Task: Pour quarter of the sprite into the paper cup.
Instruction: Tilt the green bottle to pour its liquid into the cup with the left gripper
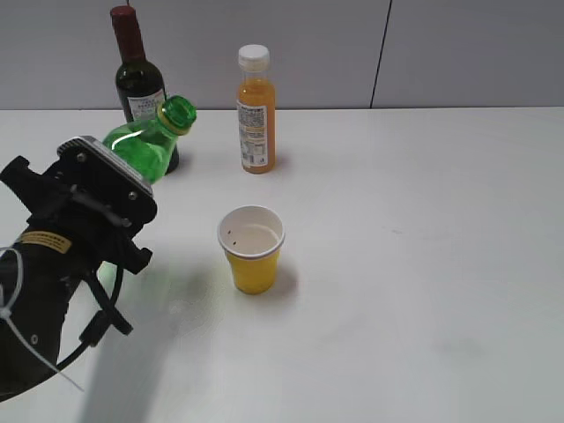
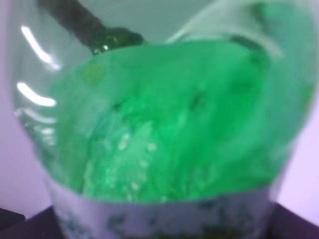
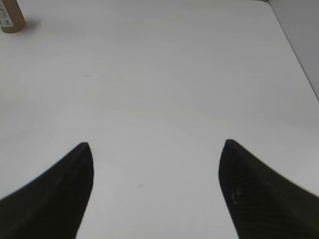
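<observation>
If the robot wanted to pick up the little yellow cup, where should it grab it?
Probably around the side wall of the small yellow paper cup, coming from the right, where the table is bare. It stands upright, open end up, and tapers downward, so the fingers should close gently just under the white rim: paper crushes easily.

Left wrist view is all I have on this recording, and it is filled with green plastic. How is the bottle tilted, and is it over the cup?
Observer: The sprite is tilted, mouth up and to the right; its mouth is left of and behind the paper cup, not over it.
Operator: Is the cap on?
Observer: I cannot tell; the mouth shows green with a yellowish ring.
Operator: Anything in the cup?
Observer: Only dark specks on its white inside.
Operator: And the other arm?
Observer: The right gripper hangs open over bare table.
</observation>
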You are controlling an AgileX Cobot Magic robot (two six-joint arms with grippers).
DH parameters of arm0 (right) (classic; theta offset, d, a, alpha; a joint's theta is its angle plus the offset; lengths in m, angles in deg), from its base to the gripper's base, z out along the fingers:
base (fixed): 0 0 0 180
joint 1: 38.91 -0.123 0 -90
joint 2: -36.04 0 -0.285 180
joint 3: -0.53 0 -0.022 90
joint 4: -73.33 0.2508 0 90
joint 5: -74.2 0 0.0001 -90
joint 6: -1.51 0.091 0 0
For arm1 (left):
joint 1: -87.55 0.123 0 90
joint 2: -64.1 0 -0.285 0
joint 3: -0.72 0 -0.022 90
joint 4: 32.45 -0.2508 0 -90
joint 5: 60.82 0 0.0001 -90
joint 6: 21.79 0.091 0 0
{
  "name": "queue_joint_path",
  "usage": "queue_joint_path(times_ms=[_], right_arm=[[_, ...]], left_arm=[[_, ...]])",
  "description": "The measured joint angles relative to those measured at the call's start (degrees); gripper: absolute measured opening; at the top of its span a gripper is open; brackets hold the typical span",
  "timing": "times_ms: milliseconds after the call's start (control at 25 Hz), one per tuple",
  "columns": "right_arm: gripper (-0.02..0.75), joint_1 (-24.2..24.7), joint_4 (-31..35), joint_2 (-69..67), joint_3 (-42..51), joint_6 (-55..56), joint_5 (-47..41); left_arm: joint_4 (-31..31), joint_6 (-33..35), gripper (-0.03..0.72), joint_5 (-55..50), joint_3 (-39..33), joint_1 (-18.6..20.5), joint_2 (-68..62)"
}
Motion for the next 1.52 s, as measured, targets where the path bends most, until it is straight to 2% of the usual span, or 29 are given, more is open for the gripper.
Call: queue_joint_path(times_ms=[480,720,1240,1520], right_arm=[[0.592,0.0,0.0,0.0,0.0,0.0,0.1],[0.592,0.0,0.0,0.0,0.0,0.0,0.1],[0.592,0.0,0.0,0.0,0.0,0.0,0.1],[0.592,0.0,0.0,0.0,0.0,0.0,0.1]], left_arm=[[0.1,16.0,0.447,-1.4,0.3,0.1,-0.9],[1.6,21.6,0.447,-2.1,0.3,0.1,-1.1],[5.2,28.9,0.447,-2.2,1.6,0.1,-1.7],[4.8,34.0,0.447,-2.1,3.3,0.1,-2.3]])
